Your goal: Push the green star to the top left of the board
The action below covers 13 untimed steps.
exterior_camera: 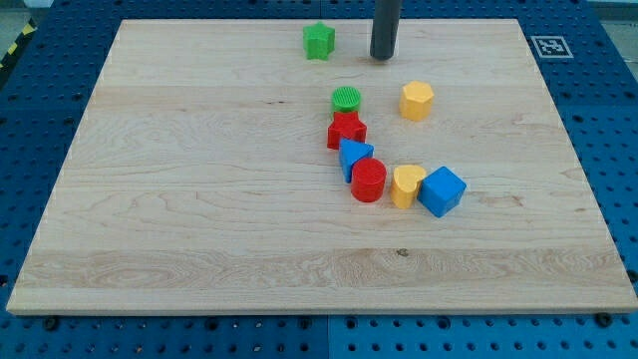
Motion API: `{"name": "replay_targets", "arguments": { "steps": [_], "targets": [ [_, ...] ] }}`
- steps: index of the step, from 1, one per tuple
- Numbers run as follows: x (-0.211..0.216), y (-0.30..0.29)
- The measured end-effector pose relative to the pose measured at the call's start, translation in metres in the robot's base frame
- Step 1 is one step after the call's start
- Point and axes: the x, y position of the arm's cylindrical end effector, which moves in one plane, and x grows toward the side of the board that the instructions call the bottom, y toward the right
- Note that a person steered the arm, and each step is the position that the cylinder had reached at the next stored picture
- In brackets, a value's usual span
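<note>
We see the green star (319,41) near the top edge of the table (179,199), a little left of centre. My tip (383,58) rests just to its right, apart from it. There is no hand on this rod. Lower down, a green cylinder (345,99) touches a red star (346,130).
</note>
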Motion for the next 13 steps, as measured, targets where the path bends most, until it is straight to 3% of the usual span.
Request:
{"name": "replay_targets", "arguments": {
  "steps": [2,4,6,9,11,13],
  "targets": [
    [-0.005,-0.078],
    [-0.018,-0.051],
    [-0.021,-0.150],
    [-0.009,-0.149],
    [-0.009,-0.242],
    [-0.015,-0.218]
  ]
}}
